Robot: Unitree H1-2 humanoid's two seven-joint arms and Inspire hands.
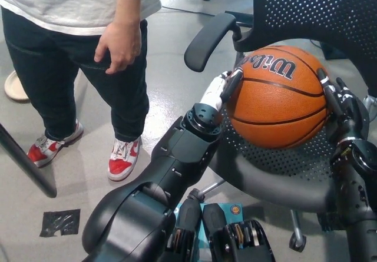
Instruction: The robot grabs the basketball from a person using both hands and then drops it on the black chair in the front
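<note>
I see the basketball point(277, 97) low over the perforated seat of the black chair point(283, 173), in front of the chair's mesh backrest; whether its underside touches the seat I cannot tell. It is clamped from both sides. My white left robot hand point(221, 90) presses flat against the ball's left face, fingers laid along the curve, and my black right robot hand point(338, 106) presses against its right face, fingers pointing up along the leather. The Wilson lettering sits on the ball's upper side. The chair's left armrest point(206, 38) curves up just beyond the left robot hand. Well to the left a person point(76, 44) stands on the grey floor point(88, 185) in a white shirt, dark trousers and red-and-white shoes point(122, 159), one hand point(119, 45) hanging loose at the hip, apart from the ball.
</note>
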